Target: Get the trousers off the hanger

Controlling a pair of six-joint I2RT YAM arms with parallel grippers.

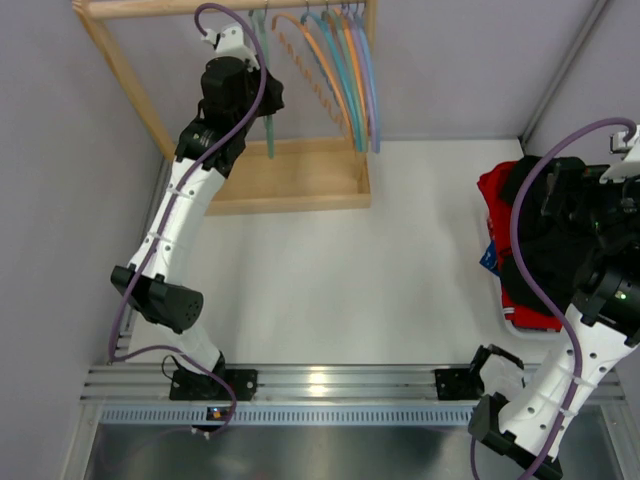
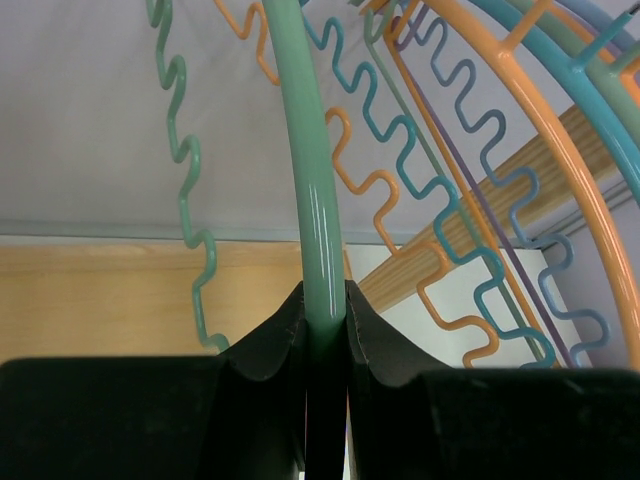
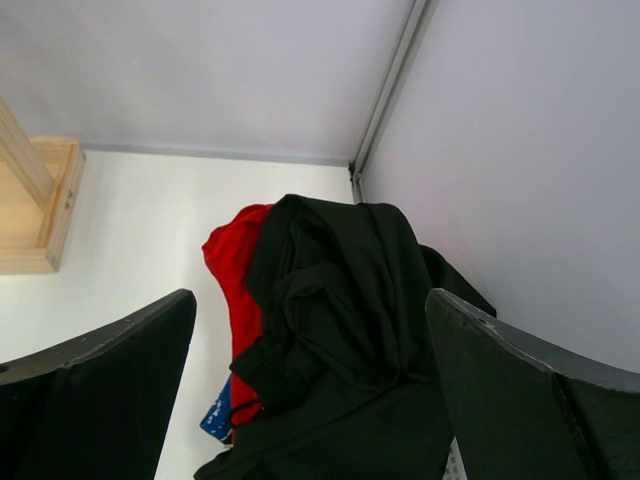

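The mint-green hanger [image 1: 268, 128] hangs leftmost of the hangers on the wooden rack, with no cloth on it. My left gripper [image 2: 325, 300] is shut on its smooth curved arm [image 2: 306, 150], and its wavy notched arm [image 2: 185, 170] shows to the left. The black trousers [image 3: 340, 300] lie crumpled on a pile at the table's right edge [image 1: 545, 245], on top of a red garment [image 3: 230, 270]. My right gripper [image 3: 310, 305] hovers high above the trousers, open wide, with nothing between its fingers.
Several orange, blue and purple hangers [image 1: 345, 70] hang on the rack's rail to the right of the green one. The wooden rack base [image 1: 290, 180] stands at the back left. A blue patterned cloth [image 3: 215, 420] peeks out beneath the pile. Walls close in on the right.
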